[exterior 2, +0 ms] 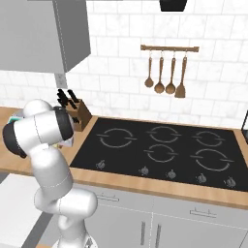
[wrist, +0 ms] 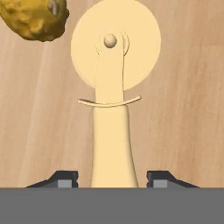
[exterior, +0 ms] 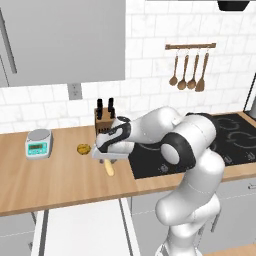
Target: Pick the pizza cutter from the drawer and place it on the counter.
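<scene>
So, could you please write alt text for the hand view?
A pale tan pizza cutter lies flat on the wooden counter, wheel away from the camera, its handle between the two dark fingertips, which stand clear of it. A golden-brown lump sits at upper left.

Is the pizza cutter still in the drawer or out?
Out. The pizza cutter lies flat on the counter; the drawer stands open below.
</scene>
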Tool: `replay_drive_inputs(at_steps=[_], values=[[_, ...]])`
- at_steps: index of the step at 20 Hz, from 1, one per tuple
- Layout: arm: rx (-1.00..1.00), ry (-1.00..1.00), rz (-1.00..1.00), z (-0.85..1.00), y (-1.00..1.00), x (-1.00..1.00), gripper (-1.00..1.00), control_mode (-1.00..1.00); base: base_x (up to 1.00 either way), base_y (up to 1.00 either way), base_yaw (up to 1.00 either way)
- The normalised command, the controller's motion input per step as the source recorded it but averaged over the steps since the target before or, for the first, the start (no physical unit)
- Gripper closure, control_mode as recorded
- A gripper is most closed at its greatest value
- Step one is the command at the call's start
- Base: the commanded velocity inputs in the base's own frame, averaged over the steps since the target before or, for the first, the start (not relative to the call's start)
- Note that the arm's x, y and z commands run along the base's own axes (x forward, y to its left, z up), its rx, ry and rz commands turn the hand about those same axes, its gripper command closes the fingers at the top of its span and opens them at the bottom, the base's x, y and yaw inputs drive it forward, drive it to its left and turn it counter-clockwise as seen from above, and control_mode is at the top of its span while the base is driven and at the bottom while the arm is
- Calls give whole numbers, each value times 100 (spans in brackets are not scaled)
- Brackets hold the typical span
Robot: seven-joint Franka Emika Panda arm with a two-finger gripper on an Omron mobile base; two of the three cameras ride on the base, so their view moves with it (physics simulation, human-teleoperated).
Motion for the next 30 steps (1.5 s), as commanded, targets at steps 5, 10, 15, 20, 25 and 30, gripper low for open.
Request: replay_drive_inputs(at_steps=[5, 10, 15, 20, 25, 30], values=[[0, 0, 0, 2, 0, 0, -100, -100, 0, 0, 0], [0, -7, -1, 73, -32, -19, -100, -100, 0, 0, 0], [0, -3, -3, 100, -81, -66, -100, -100, 0, 0, 0], [1, 1, -5, 89, -94, -91, -100, -100, 0, 0, 0], [-5, 1, -15, 81, -62, -95, -100, -100, 0, 0, 0], [-7, -3, -7, 95, -38, -100, -100, -100, 0, 0, 0]])
